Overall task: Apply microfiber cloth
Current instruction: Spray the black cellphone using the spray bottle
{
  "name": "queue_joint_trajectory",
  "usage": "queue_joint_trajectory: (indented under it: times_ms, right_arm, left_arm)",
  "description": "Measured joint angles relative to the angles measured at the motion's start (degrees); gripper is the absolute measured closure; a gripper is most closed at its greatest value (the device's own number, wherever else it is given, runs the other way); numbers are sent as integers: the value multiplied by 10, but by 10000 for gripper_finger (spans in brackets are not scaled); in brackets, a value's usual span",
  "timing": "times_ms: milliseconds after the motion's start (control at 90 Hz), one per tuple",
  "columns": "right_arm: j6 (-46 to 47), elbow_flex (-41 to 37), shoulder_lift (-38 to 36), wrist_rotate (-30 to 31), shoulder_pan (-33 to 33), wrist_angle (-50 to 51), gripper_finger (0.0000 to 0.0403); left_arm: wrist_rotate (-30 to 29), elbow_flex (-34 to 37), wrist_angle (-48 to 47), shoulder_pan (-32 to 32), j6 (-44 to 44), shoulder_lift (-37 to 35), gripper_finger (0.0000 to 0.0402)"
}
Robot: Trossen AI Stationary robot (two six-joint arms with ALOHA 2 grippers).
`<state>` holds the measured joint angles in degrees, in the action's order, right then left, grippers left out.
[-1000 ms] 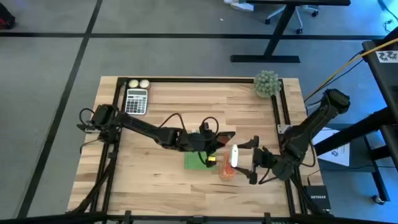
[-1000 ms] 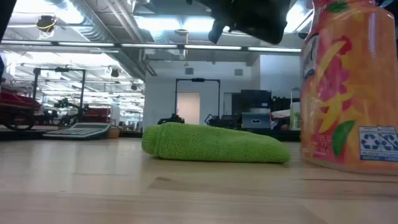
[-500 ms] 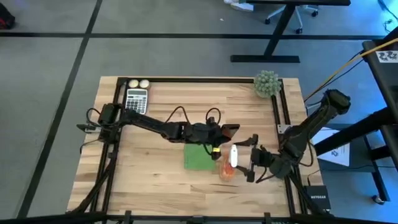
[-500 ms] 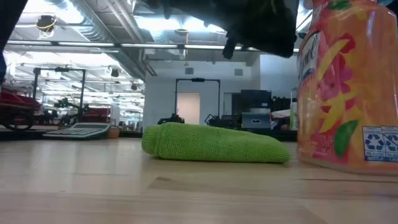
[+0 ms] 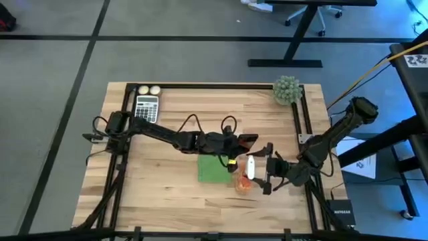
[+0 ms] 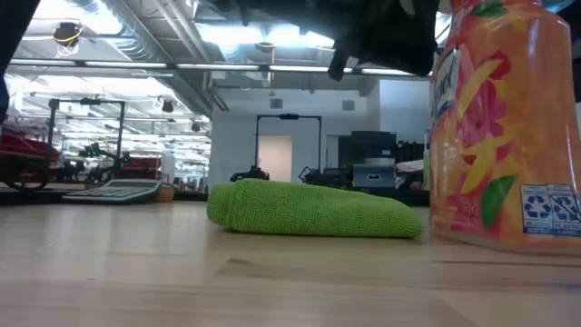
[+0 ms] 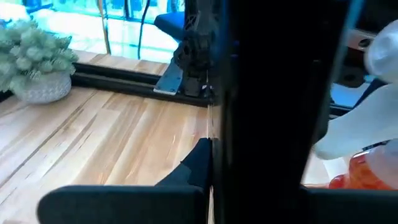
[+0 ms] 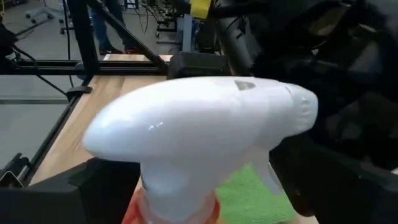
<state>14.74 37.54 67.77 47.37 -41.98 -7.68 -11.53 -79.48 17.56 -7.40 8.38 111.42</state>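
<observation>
Lying flat on the wooden desk [image 5: 167, 194], the microfiber cloth [image 5: 212, 169] sits near mid-desk, a bit toward the front edge; bright green, roughly rectangular from above. In the low view it [image 6: 313, 210] reads as a soft folded roll resting on the wood, nothing pressing on it.

Left claw [image 5: 239, 144] hangs above the desk just past the cloth's far right corner, arm stretched across from the left side. Can't tell whether its fingers are parted or closed: high view too small, its own wrist view mostly blocked by dark close-up parts.

Right claw [image 5: 262, 171] is open around an orange spray bottle [image 5: 245, 179] w/ white trigger head [image 8: 199, 134], standing upright just beside the cloth's right edge. Right wrist view shows the white head close up, w/ green cloth [image 8: 249, 199] behind and below it. Low view: bottle's orange label [image 6: 508, 127] fills the right side, base on the desk, near the cloth's end but apart from it.

Elsewhere: calculator [image 5: 146, 108] at the far left corner w/ two small pale balls [image 5: 149, 90] just behind it; spiky grey-green ball plant [image 5: 287, 90] at the far right corner, well apart from the cloth.
</observation>
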Motion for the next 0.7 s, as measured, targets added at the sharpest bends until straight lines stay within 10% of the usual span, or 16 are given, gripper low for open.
queue_joint_trajectory:
  times_ms: [411, 700]
  right_arm:
    - [1, 0, 0, -5, 0, 0, 199]
    - [-1, 0, 0, 7, 0, 2, 168]
  left_arm:
    - [41, 0, 10, 0, -13, 0, 388]
    - [40, 0, 10, 0, -15, 0, 388]
